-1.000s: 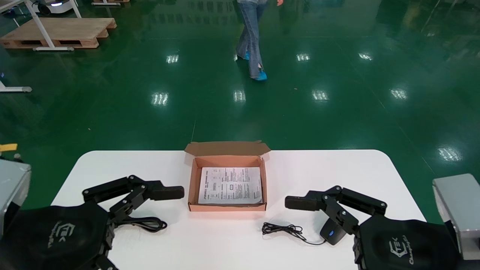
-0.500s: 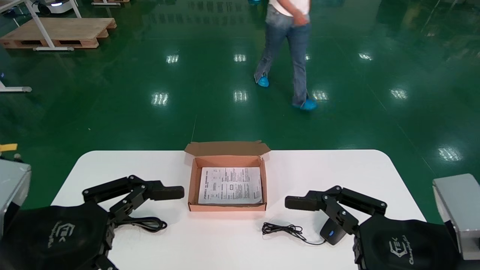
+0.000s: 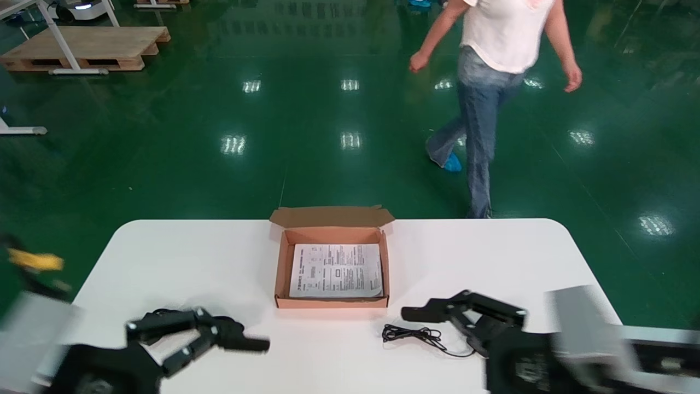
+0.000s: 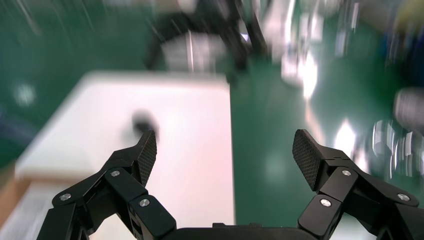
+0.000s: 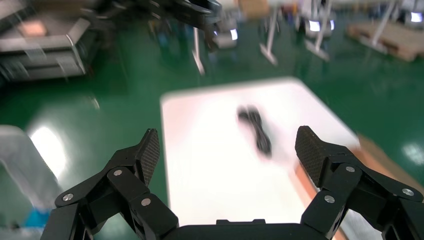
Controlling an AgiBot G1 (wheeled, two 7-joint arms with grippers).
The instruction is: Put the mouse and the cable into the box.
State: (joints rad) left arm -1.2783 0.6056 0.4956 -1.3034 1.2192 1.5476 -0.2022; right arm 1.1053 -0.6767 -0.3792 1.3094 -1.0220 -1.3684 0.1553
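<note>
Left gripper (image 4: 226, 152), right gripper (image 5: 228, 150) spread wide at table (image 3: 219, 257) near edge; head view shows open box (image 3: 332, 302), right wrist view cable (image 5: 256, 129).

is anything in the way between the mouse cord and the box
Nothing visible. Only bare table lies between the coiled mouse cord and the near wall of the open box; the right gripper, open, hovers by the cord.

The white table (image 3: 164, 257) carries an open cardboard box (image 3: 281, 273); a thin black cable (image 3: 410, 332) lies near it.
</note>
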